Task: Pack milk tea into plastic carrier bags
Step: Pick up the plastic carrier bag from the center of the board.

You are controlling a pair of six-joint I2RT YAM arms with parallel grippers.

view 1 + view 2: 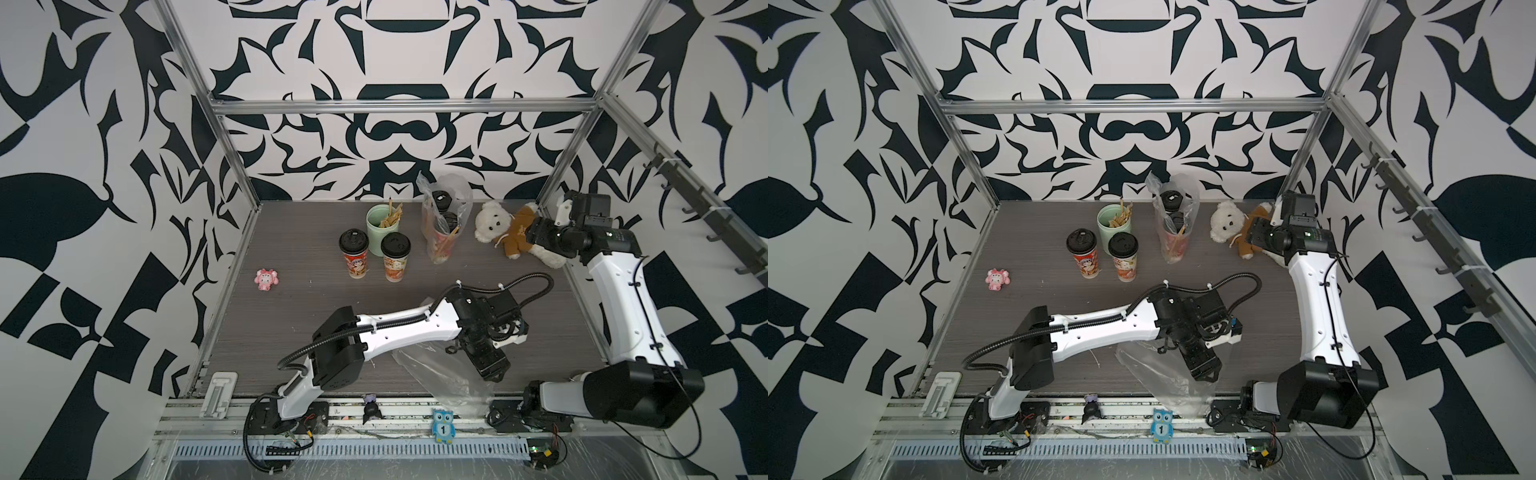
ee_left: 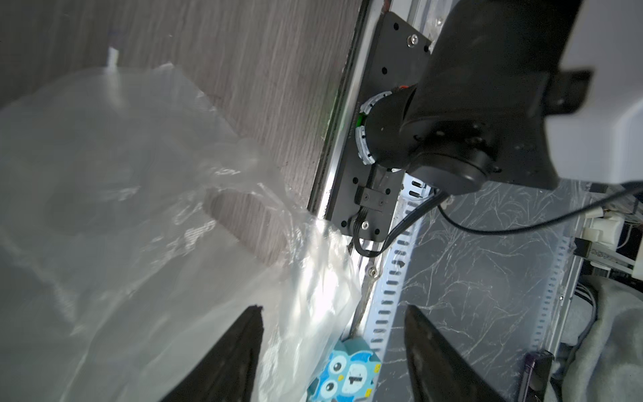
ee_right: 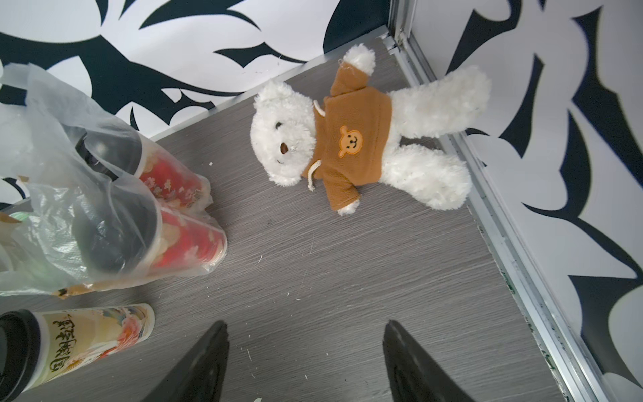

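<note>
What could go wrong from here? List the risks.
1. The empty carrier bag lies flat, overhanging the front rail; the open left pincer may pinch both layers or drag it off.
2. The red milk tea cup and cream milk tea cup crowd the mint-green cup of sticks; a grab could topple one.

Overhead stereo pair, two wrist close-ups

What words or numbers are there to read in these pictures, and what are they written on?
"1": on the blue owl tag at the front rail.
Black brush characters down the side of the cream cup: they look Chinese, but I cannot read them for sure.
The flat plastic bag: no print to see.
Prints on the red cup: too small to read.
</note>
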